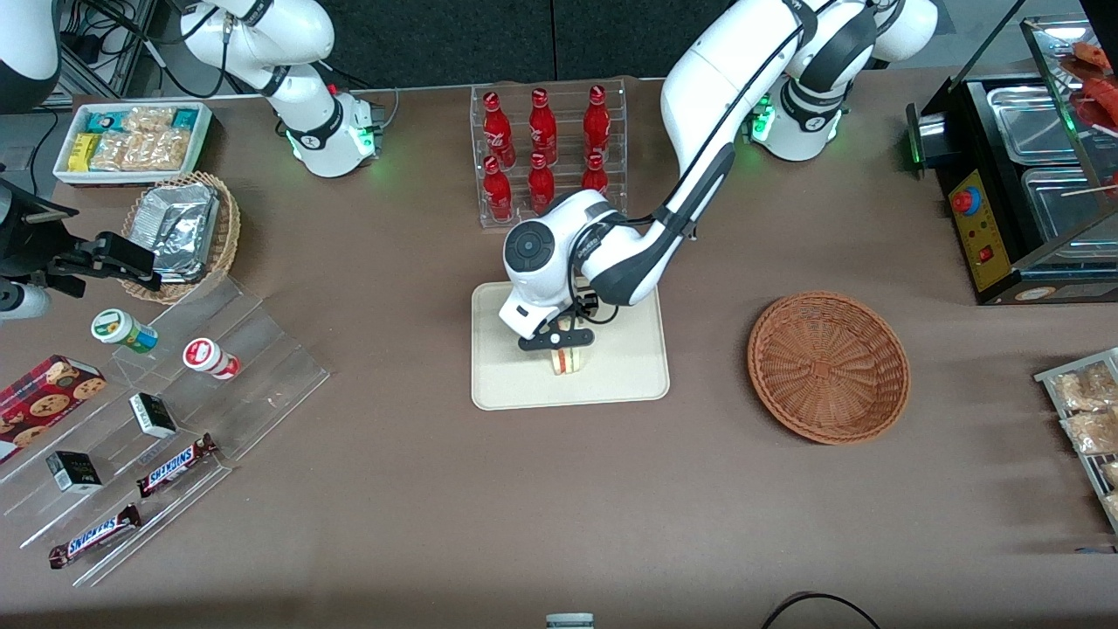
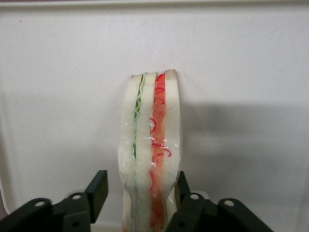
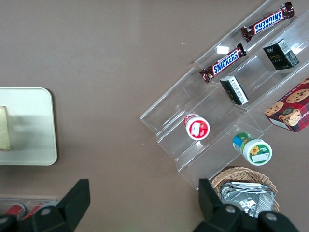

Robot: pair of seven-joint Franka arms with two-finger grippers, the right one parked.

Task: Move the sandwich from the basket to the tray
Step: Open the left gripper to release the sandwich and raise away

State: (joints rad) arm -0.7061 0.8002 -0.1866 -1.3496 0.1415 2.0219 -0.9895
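The sandwich (image 1: 568,361) stands on its edge on the cream tray (image 1: 524,389), cut face with red and green layers showing (image 2: 150,145). My left gripper (image 1: 559,341) hangs just above it, its jaws straddling the sandwich's upper end (image 2: 140,187). It is open: one finger (image 2: 98,189) stands apart from the bread, the other (image 2: 182,186) lies close against it. The reddish-brown basket (image 1: 828,367) sits beside the tray toward the working arm's end, with nothing in it. The right wrist view catches the tray's end (image 3: 29,145) and a sliver of sandwich (image 3: 4,128).
A clear rack of red bottles (image 1: 546,148) stands just farther from the front camera than the tray. A stepped acrylic shelf with snacks (image 1: 157,419), a tan basket of foil packets (image 1: 183,229) and a white bin (image 1: 131,140) lie toward the parked arm's end. A black warmer (image 1: 1022,183) stands at the working arm's end.
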